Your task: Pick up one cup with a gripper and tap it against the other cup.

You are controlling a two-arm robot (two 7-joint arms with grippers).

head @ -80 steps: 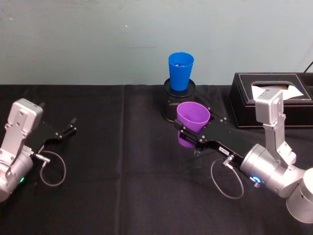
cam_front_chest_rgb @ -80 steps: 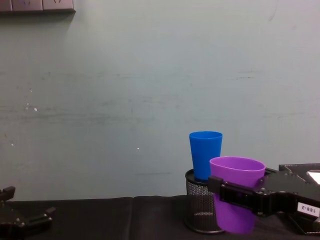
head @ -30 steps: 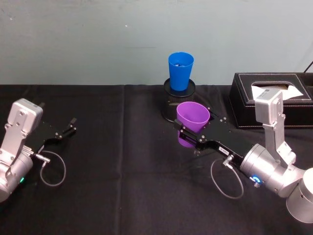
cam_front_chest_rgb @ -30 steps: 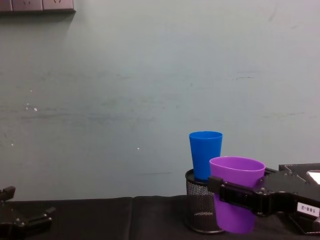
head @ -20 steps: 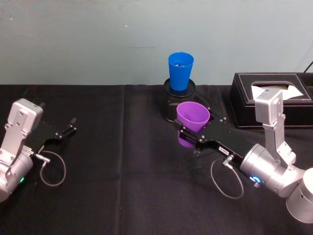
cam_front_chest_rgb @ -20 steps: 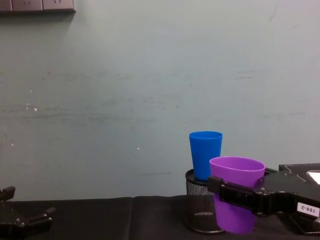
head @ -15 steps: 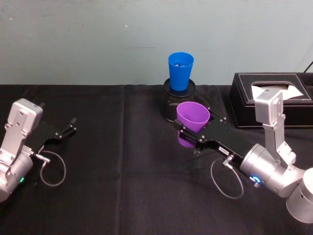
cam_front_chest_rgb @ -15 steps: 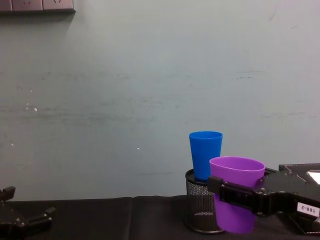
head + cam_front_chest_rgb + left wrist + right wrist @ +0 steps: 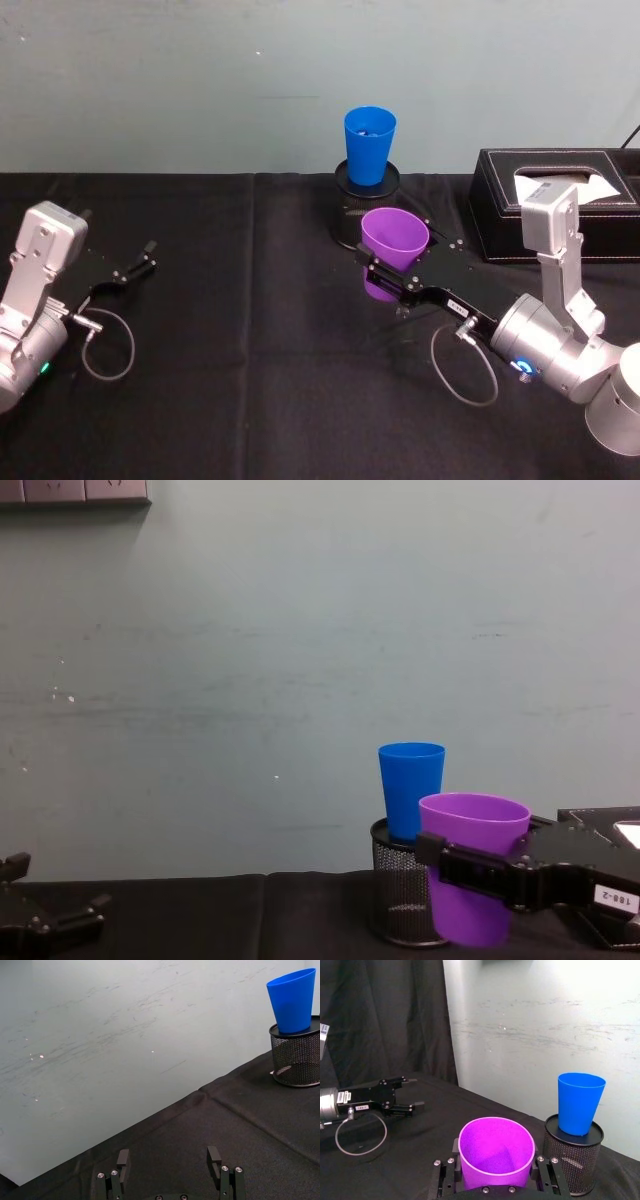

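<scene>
My right gripper (image 9: 392, 268) is shut on the purple cup (image 9: 394, 238), clasping it just under the rim and holding it upright above the black cloth. The same purple cup (image 9: 496, 1156) sits between the fingers (image 9: 543, 1174) in the right wrist view, and the purple cup (image 9: 474, 875) shows beside the holder in the chest view. The blue cup (image 9: 369, 144) stands upright on top of a black mesh pen holder (image 9: 352, 205), just behind the purple one and apart from it. Blue cup (image 9: 411, 790) and blue cup (image 9: 580, 1102) rise higher than the purple rim. My left gripper (image 9: 142, 260) rests open at the far left.
A black tissue box (image 9: 560, 205) stands at the right, close behind my right arm. The table (image 9: 250, 380) is covered in black cloth, with a pale wall right behind it. A loose cable loop (image 9: 108, 345) hangs by the left wrist.
</scene>
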